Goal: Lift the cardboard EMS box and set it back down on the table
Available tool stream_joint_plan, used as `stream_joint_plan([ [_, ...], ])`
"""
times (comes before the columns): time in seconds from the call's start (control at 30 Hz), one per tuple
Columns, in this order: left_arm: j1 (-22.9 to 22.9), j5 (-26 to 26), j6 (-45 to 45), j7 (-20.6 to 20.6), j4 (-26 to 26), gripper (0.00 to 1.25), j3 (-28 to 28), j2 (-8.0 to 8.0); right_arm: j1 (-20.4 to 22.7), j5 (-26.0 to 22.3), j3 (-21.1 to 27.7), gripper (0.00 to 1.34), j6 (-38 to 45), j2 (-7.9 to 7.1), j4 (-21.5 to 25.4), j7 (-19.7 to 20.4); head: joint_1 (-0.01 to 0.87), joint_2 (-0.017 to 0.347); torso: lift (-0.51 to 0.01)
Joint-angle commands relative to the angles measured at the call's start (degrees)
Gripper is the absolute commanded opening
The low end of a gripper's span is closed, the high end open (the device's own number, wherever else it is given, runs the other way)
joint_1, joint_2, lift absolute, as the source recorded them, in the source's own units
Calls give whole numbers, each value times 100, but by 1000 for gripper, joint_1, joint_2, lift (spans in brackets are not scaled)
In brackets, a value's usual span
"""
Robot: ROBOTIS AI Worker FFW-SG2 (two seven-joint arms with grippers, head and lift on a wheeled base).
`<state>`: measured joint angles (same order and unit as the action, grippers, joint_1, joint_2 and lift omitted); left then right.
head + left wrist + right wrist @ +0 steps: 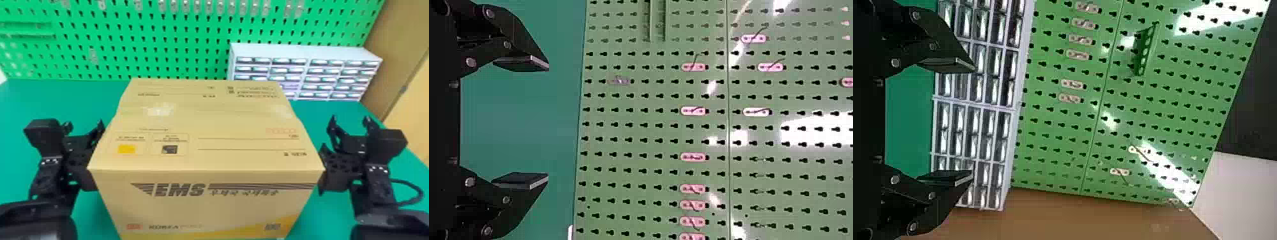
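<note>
And here's the cardboard EMS box (204, 143), right in the middle, between my left gripper (83, 125) and my right gripper (350, 120)! Both of mine are released, fingers spread wide, nothing between them. The box sits just inside the two, its sides close up against my wrists; whether they touch, I can't tell, nor whether its base is on the table (28, 105).

The count: one box, two grippers, one drawer cabinet (306, 52) at far right, one green pegboard (143, 41) across the far side.

Now the edges! The box's long near top edge runs left to right, its corners reaching in close by my wrists. There's green tabletop out beyond my left gripper, and more past my right one, towards the table's right edge.
</note>
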<state>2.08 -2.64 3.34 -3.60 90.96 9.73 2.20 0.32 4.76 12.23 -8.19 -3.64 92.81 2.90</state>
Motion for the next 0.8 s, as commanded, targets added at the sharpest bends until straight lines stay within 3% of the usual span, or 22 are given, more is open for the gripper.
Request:
stream_joint_plan([
  [0.0, -6, 0, 0, 0, -8, 787, 2, 0, 12, -98, -18, 836, -7, -5, 0, 0, 678, -14, -95],
  [0.53, 29, 17, 9, -9, -17, 787, 72, 0, 29, 51, 113, 833, -121, 21, 0, 0, 678, -14, -95],
  [0.77, 47, 97, 18, -132, -175, 787, 143, 0, -58, -125, -1, 836, -420, -146, -316, 0, 678, -14, -95],
])
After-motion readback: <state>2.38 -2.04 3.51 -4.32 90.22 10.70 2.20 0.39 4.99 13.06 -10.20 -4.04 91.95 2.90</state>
